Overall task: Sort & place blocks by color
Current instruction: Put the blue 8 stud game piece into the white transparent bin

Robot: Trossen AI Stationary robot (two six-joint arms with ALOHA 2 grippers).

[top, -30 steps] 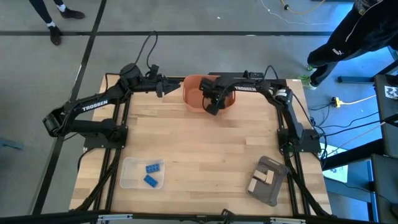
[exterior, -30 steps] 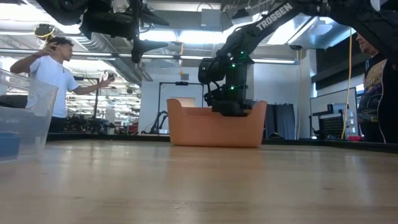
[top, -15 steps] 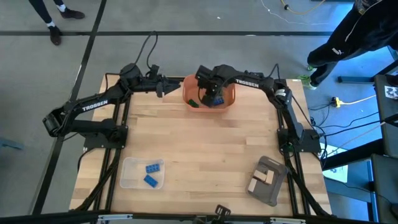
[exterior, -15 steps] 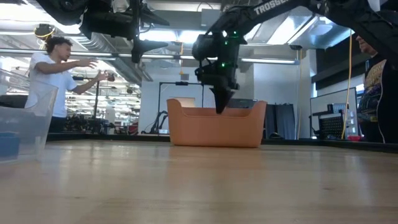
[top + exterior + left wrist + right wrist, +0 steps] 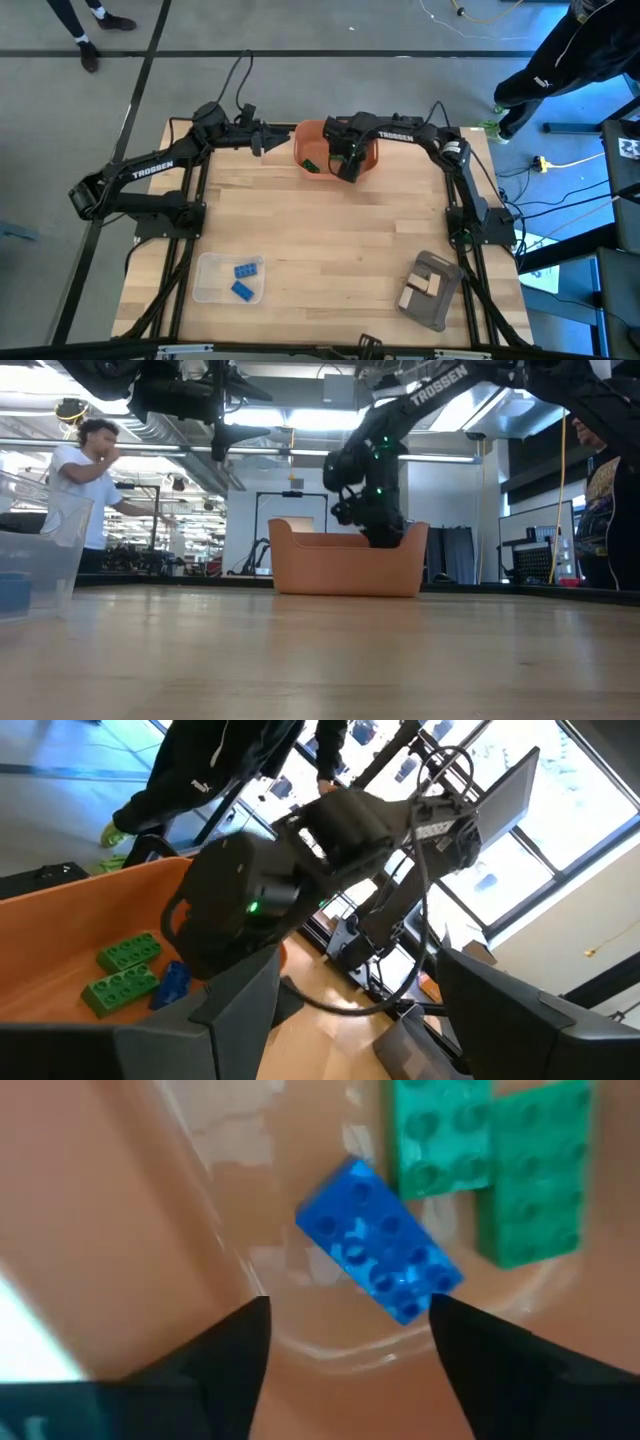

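An orange bin stands at the table's far edge, in the middle. On its floor lie a blue block and two green blocks, side by side. My right gripper reaches down into the bin, open. Its fingertips stand on either side of the blue block's near corner and are apart from it. My left gripper waits open just left of the bin. Its wrist view shows the green blocks and the blue block beside the right gripper.
A clear tray with two blue blocks sits near the table's front left. A grey tray with tan blocks sits at the front right. People stand beyond the table. Bare wood lies between the bin and the trays.
My right gripper rose out of the orange bin, swung a little toward the table's left, then sank back into the bin further right.
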